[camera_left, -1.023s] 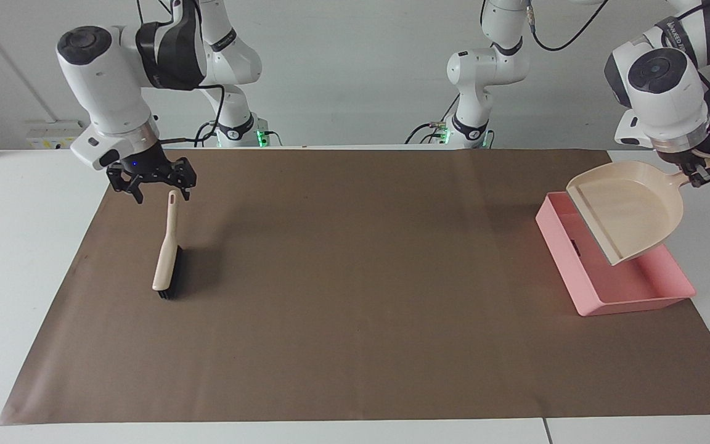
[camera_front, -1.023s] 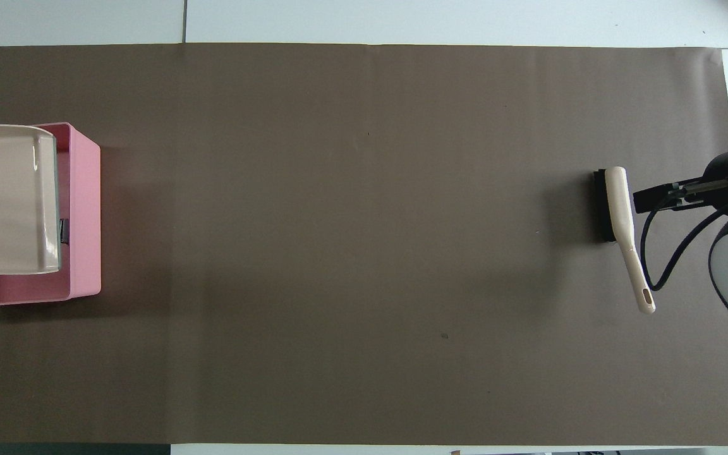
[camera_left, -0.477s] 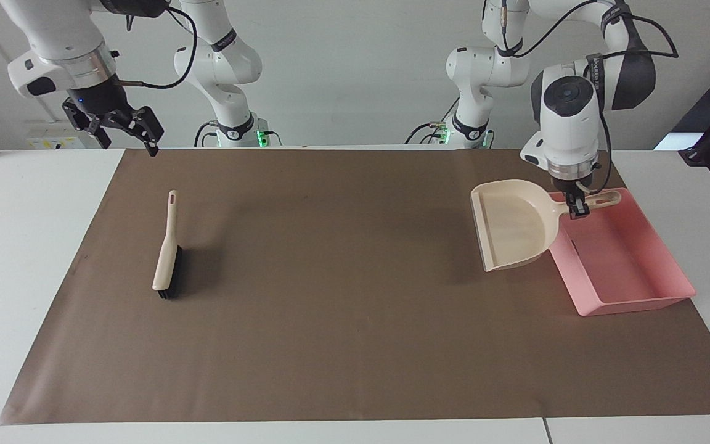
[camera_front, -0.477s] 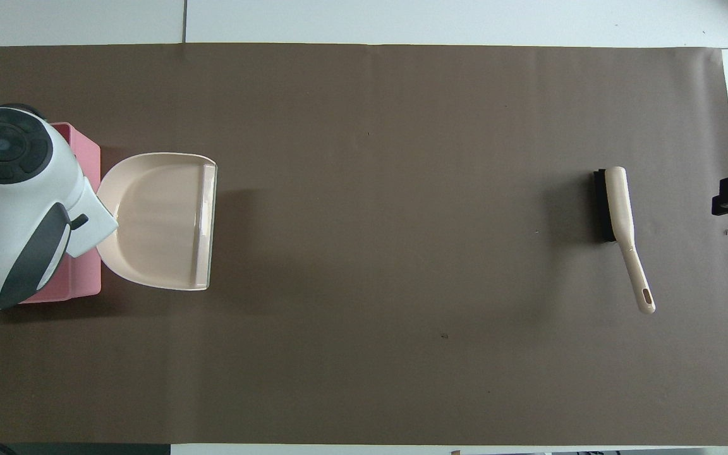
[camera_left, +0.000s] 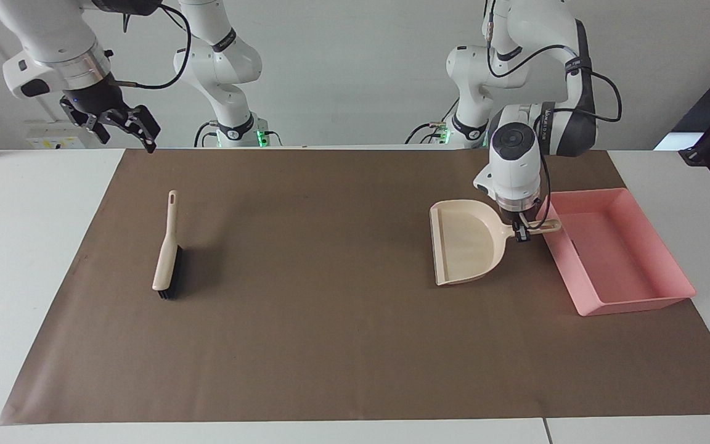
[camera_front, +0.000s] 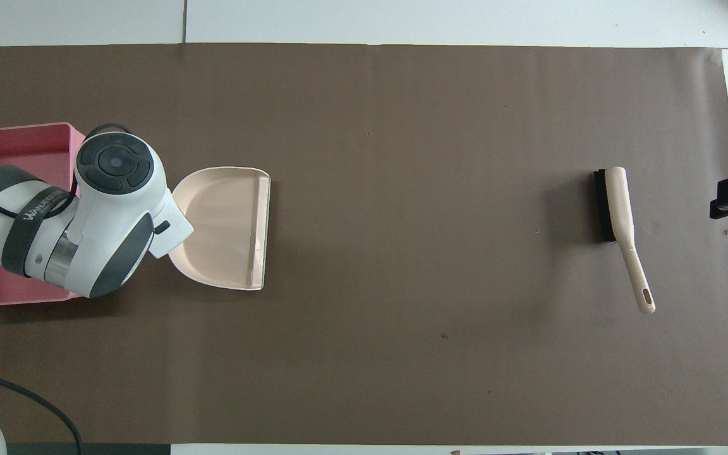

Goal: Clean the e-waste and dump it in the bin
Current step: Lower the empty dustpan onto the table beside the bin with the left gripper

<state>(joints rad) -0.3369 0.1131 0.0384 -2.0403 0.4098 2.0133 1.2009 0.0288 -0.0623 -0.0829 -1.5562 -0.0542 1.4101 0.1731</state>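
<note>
Brown mat point(camera_left: 330, 345), left fingers point(camera_left: 520, 232) clamping dustpan point(camera_left: 463, 250) handle

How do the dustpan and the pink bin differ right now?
The dustpan is beige with a handle; the bin is pink, rectangular and handleless. The left gripper grips the dustpan's handle; nothing holds the bin. The dustpan looks smaller than the bin. Both are shallow, open-topped, and sit beside each other over the brown mat.

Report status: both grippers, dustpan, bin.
Left gripper shut on dustpan handle, pan above the mat beside the bin. Right gripper open, raised, waiting. Brush lies untouched; nothing obstructing.
</note>
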